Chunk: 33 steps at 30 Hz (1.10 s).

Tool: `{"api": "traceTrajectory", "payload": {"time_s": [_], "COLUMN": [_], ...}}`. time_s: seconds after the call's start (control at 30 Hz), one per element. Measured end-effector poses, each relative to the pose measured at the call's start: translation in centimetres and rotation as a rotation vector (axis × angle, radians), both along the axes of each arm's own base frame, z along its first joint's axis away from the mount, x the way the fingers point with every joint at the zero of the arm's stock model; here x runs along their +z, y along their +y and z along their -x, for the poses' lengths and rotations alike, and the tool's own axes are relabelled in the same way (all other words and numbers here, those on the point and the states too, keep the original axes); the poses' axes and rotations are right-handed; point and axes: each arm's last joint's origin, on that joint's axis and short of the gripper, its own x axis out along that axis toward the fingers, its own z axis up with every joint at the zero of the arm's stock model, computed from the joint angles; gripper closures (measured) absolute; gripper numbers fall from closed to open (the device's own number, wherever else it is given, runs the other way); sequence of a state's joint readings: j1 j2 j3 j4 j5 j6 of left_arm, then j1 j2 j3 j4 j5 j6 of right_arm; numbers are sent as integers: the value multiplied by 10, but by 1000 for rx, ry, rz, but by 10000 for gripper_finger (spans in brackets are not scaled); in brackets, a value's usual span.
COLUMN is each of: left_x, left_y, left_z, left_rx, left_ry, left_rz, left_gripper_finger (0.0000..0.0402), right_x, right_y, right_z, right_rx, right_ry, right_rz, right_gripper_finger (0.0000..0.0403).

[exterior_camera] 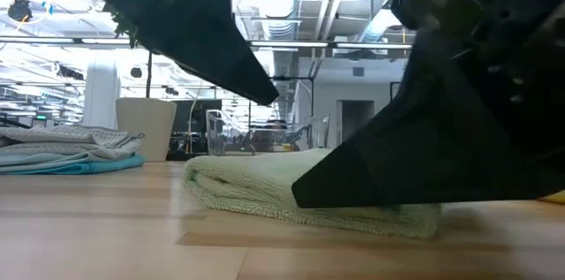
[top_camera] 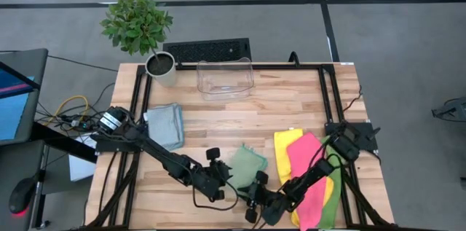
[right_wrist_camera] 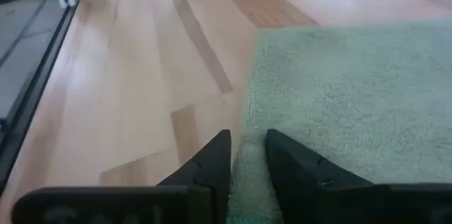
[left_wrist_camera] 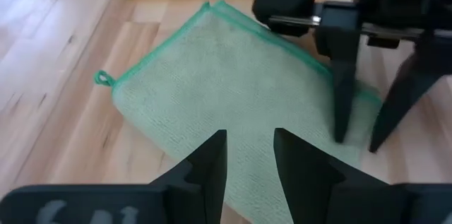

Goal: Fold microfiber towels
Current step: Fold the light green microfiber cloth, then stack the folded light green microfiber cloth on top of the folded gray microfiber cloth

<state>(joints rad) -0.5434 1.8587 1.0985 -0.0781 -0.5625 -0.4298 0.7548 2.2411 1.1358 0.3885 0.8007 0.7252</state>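
pale green towel [top_camera: 247,165] laid folded between both grippers. left gripper [left_wrist_camera: 250,155] poised above its edge, jaws narrowly parted, nothing held. right gripper [right_wrist_camera: 247,155] narrowly parted over opposite edge, much lower.

Left arm reaches diagonally across table, left gripper [top_camera: 220,175] low near front edge, fingers [left_wrist_camera: 209,164] narrowly parted. Right arm angles in from opposite side, right gripper [top_camera: 254,196] just beside it, fingers [right_wrist_camera: 214,159] narrowly parted too.
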Motion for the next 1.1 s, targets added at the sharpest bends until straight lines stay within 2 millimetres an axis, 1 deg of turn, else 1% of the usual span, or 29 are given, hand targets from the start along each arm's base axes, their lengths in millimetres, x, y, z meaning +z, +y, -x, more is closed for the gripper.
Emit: {"api": "traceTrajectory", "payload": {"time_s": [0.07,0.13,0.2,0.23,0.27,0.37,0.47,0.57,0.63,0.73,0.8,0.87,0.97,1.03,1.1], "left_x": [0,0,0,-1,-1,-3,-5,-7,-7,-5,-7,-6,-6,-6,-6], "left_y": [0,1,4,6,10,24,37,45,50,54,53,47,38,34,30], "left_z": [0,0,-1,-1,-1,-6,-13,-17,-17,-15,-13,-11,-8,-6,-5], "left_rx": [2,16,46,72,104,177,161,122,91,108,166,197,222,230,230], "left_ry": [4,-6,-14,-13,-11,4,60,115,173,243,270,264,246,237,228], "left_rz": [-3,-15,-30,-39,-41,19,142,250,330,470,532,563,563,567,566], "left_gripper_finger": [291,291,291,291,291,289,274,243,216,178,157,142,132,131,131], "right_x": [-1,0,11,22,37,81,111,139,149,161,165,160,140,124,113], "right_y": [5,8,10,12,14,13,-2,-27,-48,-80,-98,-109,-123,-134,-142], "right_z": [5,11,16,18,20,31,49,67,75,80,76,67,50,47,38], "right_rx": [-3,-14,-1,14,29,42,21,8,-38,-136,-181,-171,-127,-113,-76], "right_ry": [2,-5,-10,-22,-38,-51,45,189,292,414,488,553,565,610,601], "right_rz": [-5,46,110,125,128,135,126,83,94,74,30,1,21,21,-53], "right_gripper_finger": [285,285,285,285,285,285,280,258,233,187,157,132,106,98,96]}}
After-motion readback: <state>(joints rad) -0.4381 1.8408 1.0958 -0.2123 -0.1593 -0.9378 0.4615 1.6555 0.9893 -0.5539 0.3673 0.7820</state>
